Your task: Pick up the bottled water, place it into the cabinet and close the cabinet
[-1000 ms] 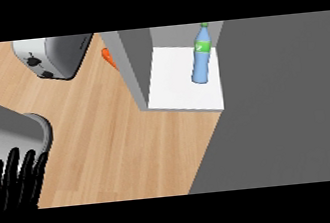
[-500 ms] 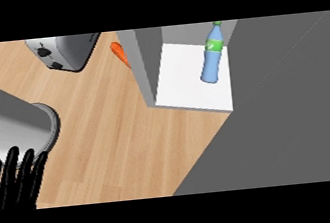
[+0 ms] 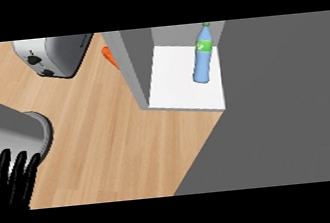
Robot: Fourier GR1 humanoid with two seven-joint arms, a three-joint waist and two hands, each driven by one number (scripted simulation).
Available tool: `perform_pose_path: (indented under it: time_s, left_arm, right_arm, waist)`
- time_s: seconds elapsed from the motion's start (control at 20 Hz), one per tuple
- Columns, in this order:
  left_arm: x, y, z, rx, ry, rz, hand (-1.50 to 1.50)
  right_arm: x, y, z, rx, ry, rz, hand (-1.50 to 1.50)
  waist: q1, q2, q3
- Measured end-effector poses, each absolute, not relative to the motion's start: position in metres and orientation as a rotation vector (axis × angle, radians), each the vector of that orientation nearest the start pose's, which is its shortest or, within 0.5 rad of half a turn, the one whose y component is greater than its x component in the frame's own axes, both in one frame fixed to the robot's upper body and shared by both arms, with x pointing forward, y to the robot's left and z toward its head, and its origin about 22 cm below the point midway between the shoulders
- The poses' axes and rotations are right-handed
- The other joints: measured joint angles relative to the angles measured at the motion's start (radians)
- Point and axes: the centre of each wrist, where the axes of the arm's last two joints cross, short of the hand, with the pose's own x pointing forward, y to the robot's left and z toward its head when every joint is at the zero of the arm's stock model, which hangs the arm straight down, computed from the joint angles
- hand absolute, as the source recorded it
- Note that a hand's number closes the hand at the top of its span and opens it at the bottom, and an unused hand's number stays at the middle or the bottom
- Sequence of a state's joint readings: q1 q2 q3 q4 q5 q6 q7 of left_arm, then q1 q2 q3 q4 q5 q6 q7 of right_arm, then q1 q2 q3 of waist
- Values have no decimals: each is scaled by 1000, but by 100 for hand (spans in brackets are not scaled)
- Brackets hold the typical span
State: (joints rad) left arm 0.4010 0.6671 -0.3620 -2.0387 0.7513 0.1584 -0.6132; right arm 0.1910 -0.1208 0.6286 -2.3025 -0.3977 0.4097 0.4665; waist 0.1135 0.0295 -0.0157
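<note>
Bottled water [image 3: 202,59] inside cabinet [image 3: 184,84]; left hand [image 3: 10,179] fingers straight, palm cut off.

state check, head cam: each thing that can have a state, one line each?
water bottle: upright inside the cabinet, cap on, no hand on it
cabinet: open, door visible
toaster: on the counter, slots not visible
left hand: open, fingers up, lower left edge, holding nothing
right hand: out of view
orange thing: mostly hidden behind the cabinet wall
</note>
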Motion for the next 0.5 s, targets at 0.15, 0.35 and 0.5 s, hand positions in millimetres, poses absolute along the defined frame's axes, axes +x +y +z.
perform_pose_path:
  time_s: [0.15,0.35,0.5]
  left_arm:
    - [130,274,54,-340,-1924,134,-150]
    - [130,274,55,-357,-1924,132,-150]
    - [131,275,55,-368,-1924,126,-150]
  right_arm:
    - [141,-152,128,951,-1511,618,150]
    - [169,-161,119,835,-1542,451,150]
    - [195,-149,118,770,-1545,333,150]
  waist:
    - [-4,2,2]
    - [6,9,5]
    - [20,9,7]
